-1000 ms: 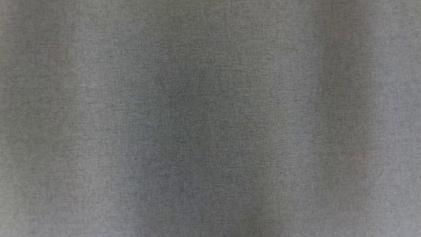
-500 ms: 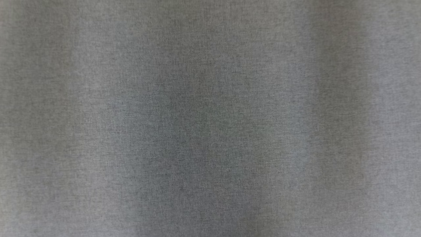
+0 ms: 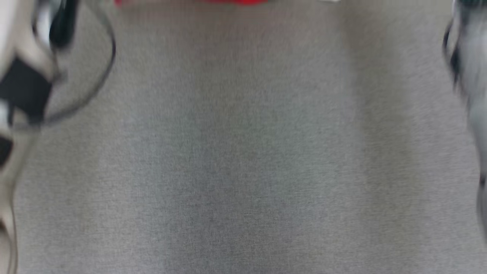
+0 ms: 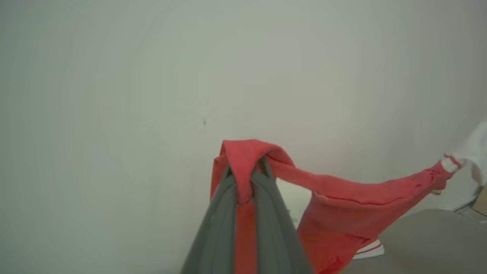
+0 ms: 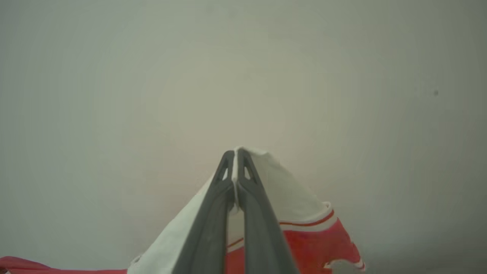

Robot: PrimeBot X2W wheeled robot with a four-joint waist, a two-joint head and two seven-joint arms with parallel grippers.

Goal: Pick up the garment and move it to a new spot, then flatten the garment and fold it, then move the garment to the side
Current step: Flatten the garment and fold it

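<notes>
The garment (image 4: 342, 198) is red with white parts and hangs stretched in the air between my two grippers. My left gripper (image 4: 245, 171) is shut on a red fold that drapes over its fingertips. From there the cloth runs right to a white end (image 4: 452, 161). My right gripper (image 5: 236, 154) is shut on a white part of the garment (image 5: 281, 190), with red cloth (image 5: 319, 243) below it. In the blurred head view a red strip of the garment (image 3: 228, 1) shows at the top edge, between my left forearm (image 3: 23, 87) and right forearm (image 3: 470, 76).
A grey cloth-covered table (image 3: 243, 152) spreads below the arms; its corner shows in the left wrist view (image 4: 430, 236). A pale wall (image 4: 152, 95) stands behind the garment. A thin cable loop (image 3: 110, 57) hangs by my left forearm.
The head view has shifted and blurred. Both forearms and the red strip at the top edge have come into it, where before there was just grey surface.
</notes>
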